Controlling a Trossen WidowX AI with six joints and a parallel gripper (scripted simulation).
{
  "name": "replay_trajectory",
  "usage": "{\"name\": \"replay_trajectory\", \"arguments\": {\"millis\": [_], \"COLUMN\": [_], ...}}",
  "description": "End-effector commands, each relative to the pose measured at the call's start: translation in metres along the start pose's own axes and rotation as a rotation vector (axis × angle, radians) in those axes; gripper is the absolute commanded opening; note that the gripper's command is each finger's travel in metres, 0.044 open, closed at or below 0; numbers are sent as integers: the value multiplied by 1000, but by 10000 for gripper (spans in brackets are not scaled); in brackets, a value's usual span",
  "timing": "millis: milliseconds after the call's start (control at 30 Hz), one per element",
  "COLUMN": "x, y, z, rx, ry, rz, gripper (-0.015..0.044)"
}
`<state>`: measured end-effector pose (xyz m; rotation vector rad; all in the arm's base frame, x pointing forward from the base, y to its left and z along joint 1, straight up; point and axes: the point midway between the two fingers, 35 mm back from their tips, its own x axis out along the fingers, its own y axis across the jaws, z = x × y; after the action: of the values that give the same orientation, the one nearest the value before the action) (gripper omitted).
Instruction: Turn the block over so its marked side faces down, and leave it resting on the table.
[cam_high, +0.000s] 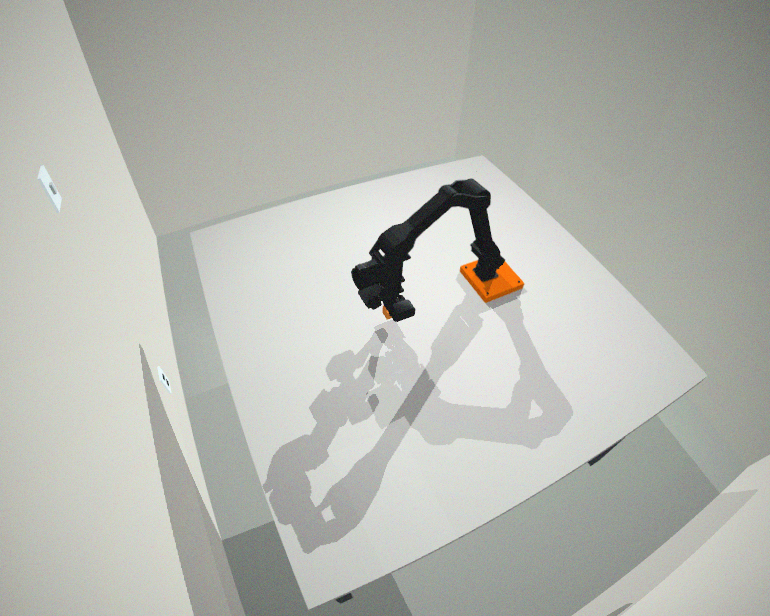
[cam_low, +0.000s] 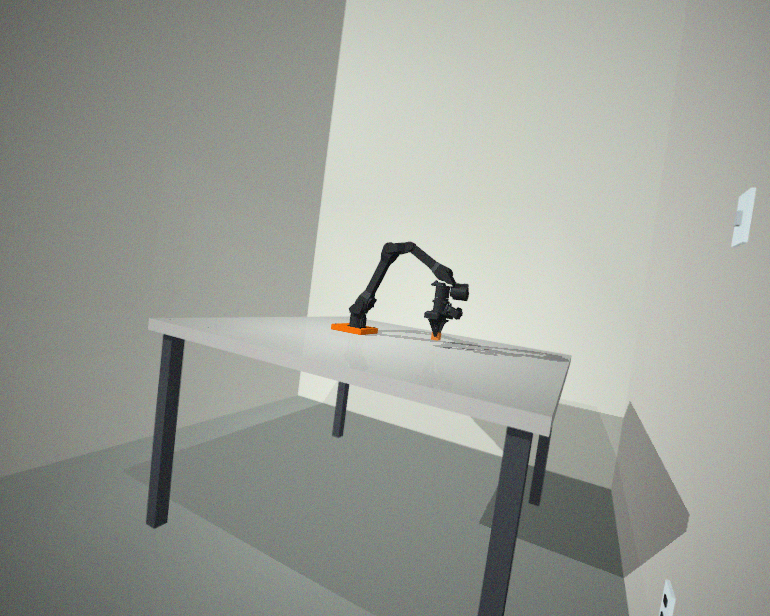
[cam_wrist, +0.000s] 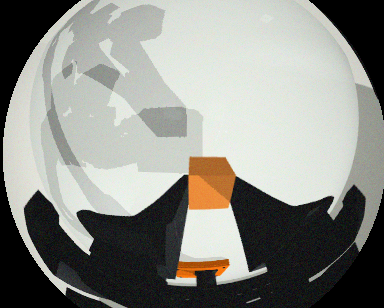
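Now the end effector is clenched on the orange block, which sits between its fingertips low over the counter, so the grasp step looks done and next comes lifting and turning it.

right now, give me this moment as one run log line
fingers: shut on block | block: orange, pinched at fingertips, low at table | flip: not yet done | marked side: cannot tell
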<state>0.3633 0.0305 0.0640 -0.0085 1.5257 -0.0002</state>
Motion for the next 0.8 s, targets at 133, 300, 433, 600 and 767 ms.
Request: {"name": "replay_trajectory", "arguments": {"millis": [133,300,433,600,767], "x": [2,4,6,8,8], "y": [1,1,1,1,1], "z": [1,2,2,2,0], "rx": [-4,-5,-5,-5,-4], "ry": [-79,-155,-216,-292,-368], "rz": [3,2,2,2,3], "gripper": [0,0,0,0,0]}}
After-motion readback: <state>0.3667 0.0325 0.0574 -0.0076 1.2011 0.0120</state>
